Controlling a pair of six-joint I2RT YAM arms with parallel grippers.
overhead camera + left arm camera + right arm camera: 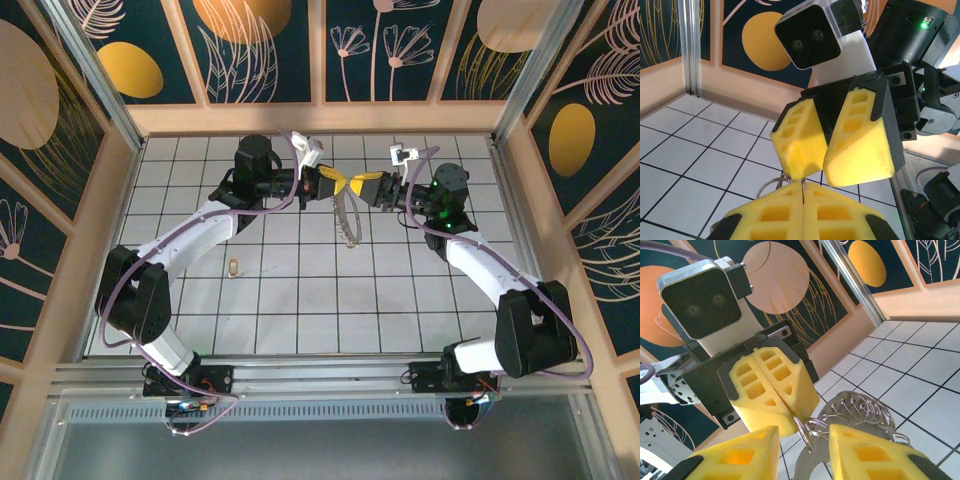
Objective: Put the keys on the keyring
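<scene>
L fingers point(765, 215) are clenched flat together, a thin wire of the keyring point(855, 407) nipped in the seam at their tips, so the L gripper point(340, 185) is grasping the ring. R fingers point(865, 455) stand partway apart w/ the ring's metal in the gap. I can't tell if the pads are biting or just bracketing it.

Down in size now: tiled table point(300, 320), then L arm point(190, 240) & R arm point(480, 265) reaching over the far rows, the R gripper point(372, 190) nose to nose w/ the L. The keyring hangs from that meeting point, long and narrow. The key point(233, 267) lies on the tiles, well apart, over by the L arm, nobody holding it.

My read: I'm getting the ring held two-handed, and the key's not yet picked up. To do it well I'd use the L pinch as the anchor and take the R grip on a neighbouring coil, not the same wire, so the split can be eased apart w/o twisting the bunch. Gentle squeeze, since thin wire may skate off the yellow pads. One hand must then go for the key, so the ring has to hang steady from the other.

Hard to see: where the ring's split end is. Several loops overlap in the R wrist view & I can't separate them. Its lower part is cut off behind my own fingers there. The key's hole & heading are too small to tell.
</scene>
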